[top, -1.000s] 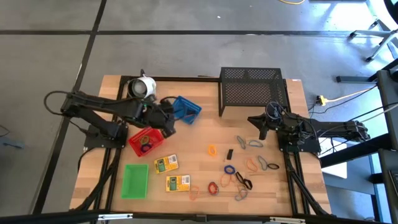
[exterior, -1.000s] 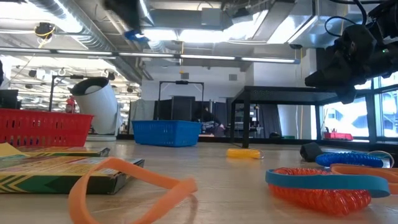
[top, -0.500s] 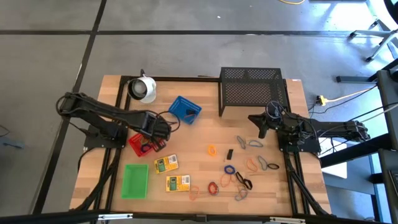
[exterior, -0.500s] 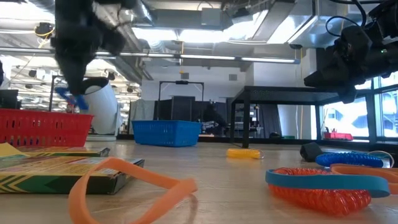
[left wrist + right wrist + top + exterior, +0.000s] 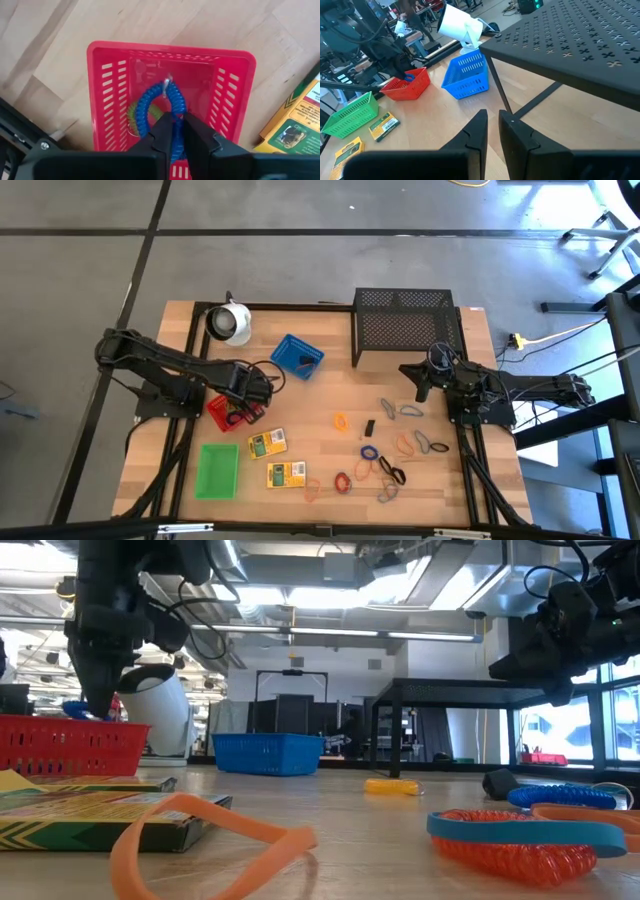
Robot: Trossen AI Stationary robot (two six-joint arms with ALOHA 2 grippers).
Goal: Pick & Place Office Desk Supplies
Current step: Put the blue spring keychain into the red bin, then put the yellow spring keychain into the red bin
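Bare wood (image 5: 320, 395) between trays, loops

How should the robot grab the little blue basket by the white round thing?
Grip one wall of the blue basket at its rim, coming straight down from above: it sits upright with its open top up, so one finger fits inside and one outside.

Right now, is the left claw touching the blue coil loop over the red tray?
Touching. In the left wrist view the left claw has its fingers shut on the blue coil loop, which hangs inside the red tray.
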